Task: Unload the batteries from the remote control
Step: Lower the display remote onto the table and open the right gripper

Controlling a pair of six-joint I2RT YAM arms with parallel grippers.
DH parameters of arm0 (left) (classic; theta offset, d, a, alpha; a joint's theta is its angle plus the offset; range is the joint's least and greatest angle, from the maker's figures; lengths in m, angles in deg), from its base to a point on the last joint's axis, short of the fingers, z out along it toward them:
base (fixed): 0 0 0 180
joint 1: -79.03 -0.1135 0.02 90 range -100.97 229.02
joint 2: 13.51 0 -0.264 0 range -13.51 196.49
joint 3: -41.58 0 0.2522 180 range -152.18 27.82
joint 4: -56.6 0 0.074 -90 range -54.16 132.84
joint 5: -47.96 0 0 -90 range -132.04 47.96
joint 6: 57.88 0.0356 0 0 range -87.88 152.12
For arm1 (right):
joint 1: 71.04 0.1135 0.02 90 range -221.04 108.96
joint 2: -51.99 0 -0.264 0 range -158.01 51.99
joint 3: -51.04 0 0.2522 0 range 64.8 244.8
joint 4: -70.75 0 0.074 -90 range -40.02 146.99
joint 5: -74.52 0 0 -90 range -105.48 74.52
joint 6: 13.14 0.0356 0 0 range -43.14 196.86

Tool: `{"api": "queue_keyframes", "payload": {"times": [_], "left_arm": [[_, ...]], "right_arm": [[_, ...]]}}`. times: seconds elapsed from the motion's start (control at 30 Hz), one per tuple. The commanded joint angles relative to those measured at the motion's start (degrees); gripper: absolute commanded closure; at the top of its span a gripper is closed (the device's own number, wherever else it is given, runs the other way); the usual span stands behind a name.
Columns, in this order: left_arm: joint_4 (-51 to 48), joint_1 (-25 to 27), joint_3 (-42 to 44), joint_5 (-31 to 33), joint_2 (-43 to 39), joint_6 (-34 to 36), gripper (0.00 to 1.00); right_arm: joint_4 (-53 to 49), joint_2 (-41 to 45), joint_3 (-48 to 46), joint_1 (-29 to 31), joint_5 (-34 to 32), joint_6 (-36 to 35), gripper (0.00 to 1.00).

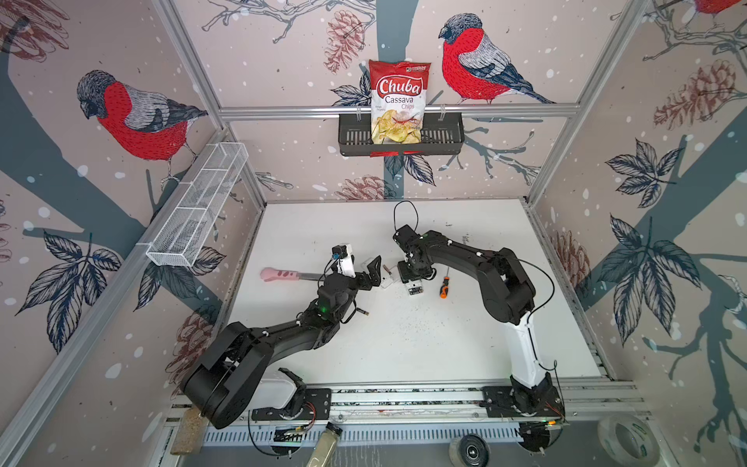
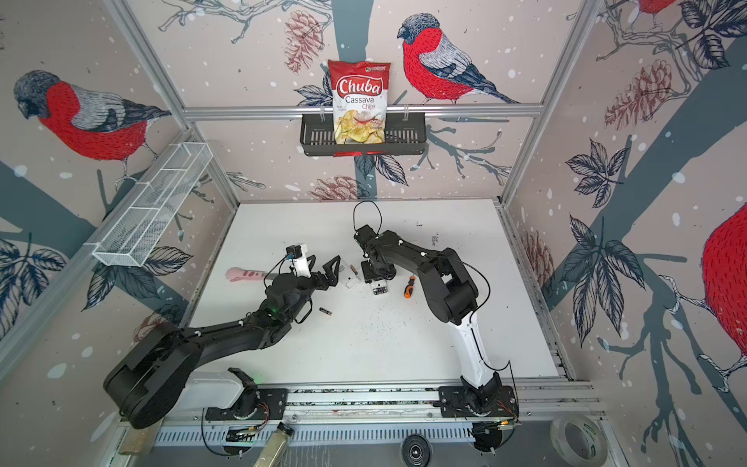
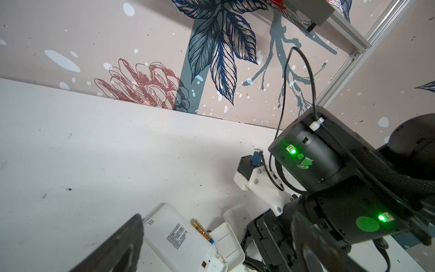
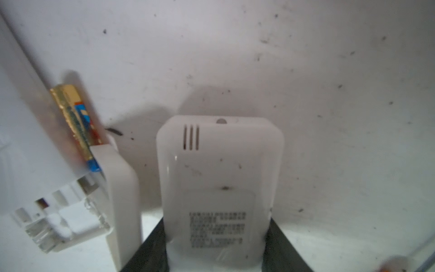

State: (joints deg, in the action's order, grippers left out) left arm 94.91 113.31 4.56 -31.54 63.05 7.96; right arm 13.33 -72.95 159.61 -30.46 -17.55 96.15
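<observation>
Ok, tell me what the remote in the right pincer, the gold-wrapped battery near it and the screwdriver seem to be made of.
Remote: white moulded plastic, satin sheen; moulded vent slots, printed label.
Battery: likely a metal cell in glossy gold-and-blue wrap; it glints.
Screwdriver: thin grey shaft, probably steel; orange-and-black handle, plastic or rubber, too small to tell.

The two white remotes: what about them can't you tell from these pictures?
- Held remote: the end in the right gripper is cut off by the right wrist view's edge, and lies under that gripper in both top views.
- Its label: blurred, unreadable.
- Open remote: its bay is blurred in the right wrist view and cut off by the left wrist view's edge, so its contents can't be seen.
- Both: tiny in both top views.
</observation>
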Motion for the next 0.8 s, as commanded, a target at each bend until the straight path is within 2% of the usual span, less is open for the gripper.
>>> {"api": "queue_keyframes", "payload": {"times": [0.0, 0.2, 0.53, 0.77], "left_arm": [[1.8, -0.09, -0.11, 0.06, 0.31, -0.09, 0.04], [2.51, -0.09, -0.27, -0.08, 1.4, -0.51, 0.03], [1.31, -0.09, -0.62, 0.23, 0.58, -0.32, 0.03], [0.23, -0.09, -1.2, 0.15, -0.13, -0.35, 0.03]], "right_arm": [[-1.21, 0.13, -1.26, -0.49, -1.28, -0.83, 0.52], [-0.79, 0.69, -1.75, -0.96, -1.04, -1.09, 0.49], [0.22, 0.75, -2.35, -0.98, -1.12, -1.97, 0.3], [0.98, 4.12, -2.48, -0.85, -2.25, -1.47, 0.28]]}}
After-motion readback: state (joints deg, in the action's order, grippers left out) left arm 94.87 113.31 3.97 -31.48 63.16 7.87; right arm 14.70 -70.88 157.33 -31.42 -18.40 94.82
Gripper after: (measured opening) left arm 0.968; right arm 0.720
